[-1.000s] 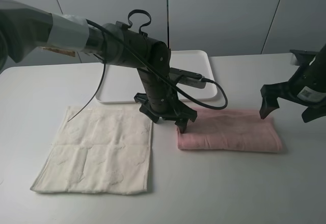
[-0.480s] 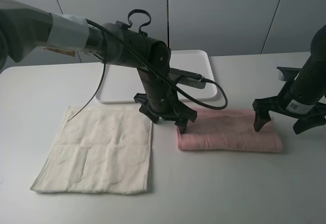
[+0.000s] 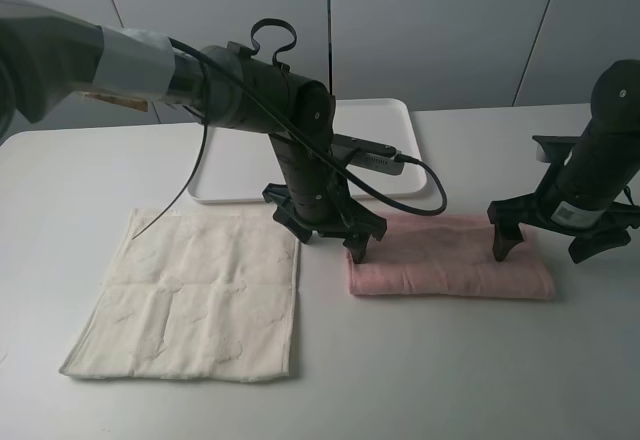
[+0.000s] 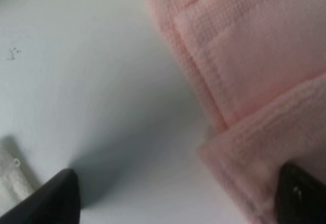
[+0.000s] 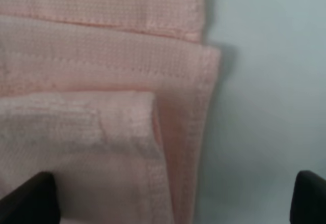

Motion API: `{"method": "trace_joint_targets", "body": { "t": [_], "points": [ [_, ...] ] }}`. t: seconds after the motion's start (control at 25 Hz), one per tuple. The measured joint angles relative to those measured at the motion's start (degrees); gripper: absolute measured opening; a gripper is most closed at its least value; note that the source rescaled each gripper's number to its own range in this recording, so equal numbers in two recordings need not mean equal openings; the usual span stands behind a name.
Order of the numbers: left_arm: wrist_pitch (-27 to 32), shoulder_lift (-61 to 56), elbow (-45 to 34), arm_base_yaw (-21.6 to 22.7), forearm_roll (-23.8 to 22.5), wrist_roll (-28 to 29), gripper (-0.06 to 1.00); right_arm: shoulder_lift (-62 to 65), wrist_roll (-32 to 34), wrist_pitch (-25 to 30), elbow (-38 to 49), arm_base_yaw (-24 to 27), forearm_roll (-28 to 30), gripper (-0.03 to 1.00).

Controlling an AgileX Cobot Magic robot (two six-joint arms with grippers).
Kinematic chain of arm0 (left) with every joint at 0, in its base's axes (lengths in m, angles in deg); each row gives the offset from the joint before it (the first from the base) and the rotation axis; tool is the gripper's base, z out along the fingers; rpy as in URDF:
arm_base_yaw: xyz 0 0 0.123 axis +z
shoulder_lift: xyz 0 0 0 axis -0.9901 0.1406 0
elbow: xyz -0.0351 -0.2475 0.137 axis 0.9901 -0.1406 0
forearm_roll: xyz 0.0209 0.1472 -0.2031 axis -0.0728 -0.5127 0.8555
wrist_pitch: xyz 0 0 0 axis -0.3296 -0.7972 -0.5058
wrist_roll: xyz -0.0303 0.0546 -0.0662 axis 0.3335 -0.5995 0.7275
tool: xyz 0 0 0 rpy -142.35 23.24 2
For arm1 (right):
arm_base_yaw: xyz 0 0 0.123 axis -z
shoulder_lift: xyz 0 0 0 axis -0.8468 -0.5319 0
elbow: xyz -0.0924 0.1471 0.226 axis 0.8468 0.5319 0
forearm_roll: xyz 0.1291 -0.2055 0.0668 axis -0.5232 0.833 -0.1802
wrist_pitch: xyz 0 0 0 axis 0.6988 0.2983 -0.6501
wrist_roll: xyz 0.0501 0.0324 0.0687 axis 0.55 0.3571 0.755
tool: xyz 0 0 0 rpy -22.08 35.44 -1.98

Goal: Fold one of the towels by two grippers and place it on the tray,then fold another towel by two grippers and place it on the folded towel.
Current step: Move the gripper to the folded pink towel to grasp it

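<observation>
The pink towel [image 3: 450,257] is lying on the desk [image 3: 420,370], folded into a long strip, just in front of the white tray [image 3: 380,125] and not on it. The cream-white towel [image 3: 190,305] is lying flat and unfolded to its left, with a narrow strip of bare desk between the two.

The left gripper [image 3: 325,235] is standing over the left end of the pink strip with its jaws spread wide, gripping nothing. One finger [image 3: 358,250] is pointing down onto the strip's left end, and the other is hanging over the gap towards the cream towel. From the left wrist camera, the gripper [image 4: 181,198] is straddling the edge of the pink towel [image 4: 244,56]. Stacked hems are showing there, and a corner of the cream towel [image 4: 12,183] is peeking in beside the far finger.

The right gripper [image 3: 543,240] is hanging low over the strip's right end, also wide open and empty. One finger [image 3: 500,250] is coming down over the pink cloth, while the other is sitting out past the towel's right edge above bare desk. I cannot tell whether the fingertips are actually touching the cloth. In the right wrist view, the gripper [image 5: 170,201] is framing the folded layers of the pink towel [image 5: 102,81] and the desk [image 5: 265,81] beside them.
</observation>
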Motion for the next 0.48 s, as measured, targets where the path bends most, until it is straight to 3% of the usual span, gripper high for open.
{"method": "trace_joint_targets", "body": {
  "t": [0.48],
  "points": [
    [0.0,0.0,0.0,0.0,0.1,-0.1,0.99,-1.2,1.2,-0.3,0.0,-0.6,1.3,0.93]
  ]
}}
